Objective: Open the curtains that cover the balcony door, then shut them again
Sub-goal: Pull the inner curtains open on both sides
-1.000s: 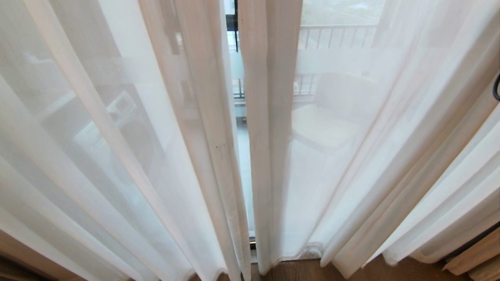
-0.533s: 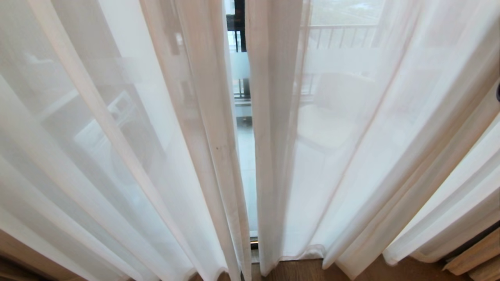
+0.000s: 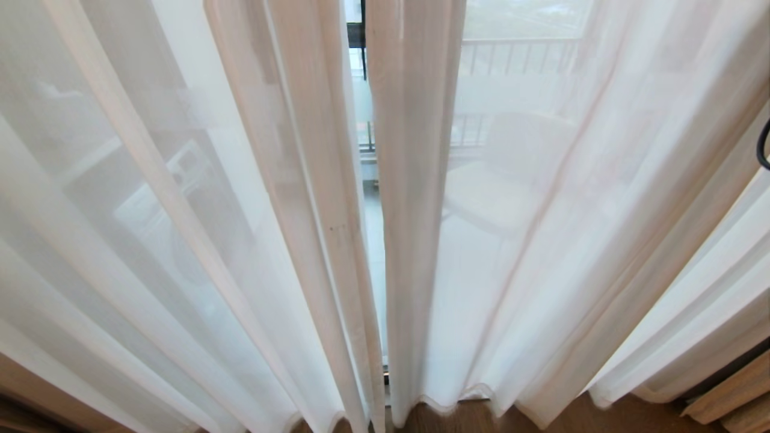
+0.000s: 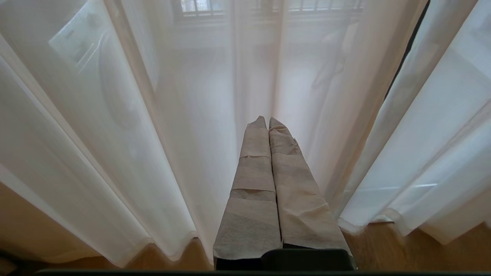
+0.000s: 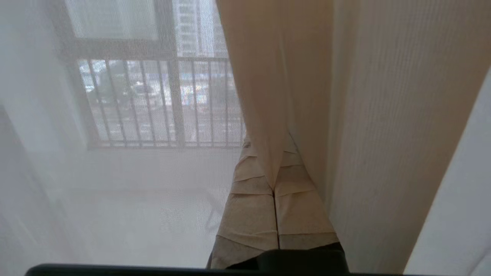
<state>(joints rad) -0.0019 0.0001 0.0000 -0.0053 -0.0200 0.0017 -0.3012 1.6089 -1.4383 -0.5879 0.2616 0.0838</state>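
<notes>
The curtains [image 3: 198, 198] hang as two white sheer panels that nearly meet, leaving a thin slit at the middle. Through the slit show the balcony door's dark frame [image 3: 361, 33] and frosted band. A strip of thick beige curtain [image 3: 728, 391] shows at the lower right. My right gripper [image 5: 269, 147] is shut, and a fold of the sheer curtain [image 5: 268, 115] runs down into the seam between its taped fingers [image 5: 249, 214], hiding the tips. My left gripper [image 4: 267, 122] is shut and empty, low before the sheer [image 4: 172, 134], apart from it. Neither gripper is in the head view.
Wooden floor [image 3: 463, 418] runs under the curtain hems. A black cable [image 3: 764, 144] loops in at the right edge. Beyond the sheer stand a balcony railing [image 5: 161, 99] and a pale chair [image 3: 505, 192]; a white appliance [image 4: 76, 42] is on the left.
The right sheer panel's inner edge swung right, widening the slit, then came back left, so the slit is narrow again. Its hem has swayed. The left panel stays put.
</notes>
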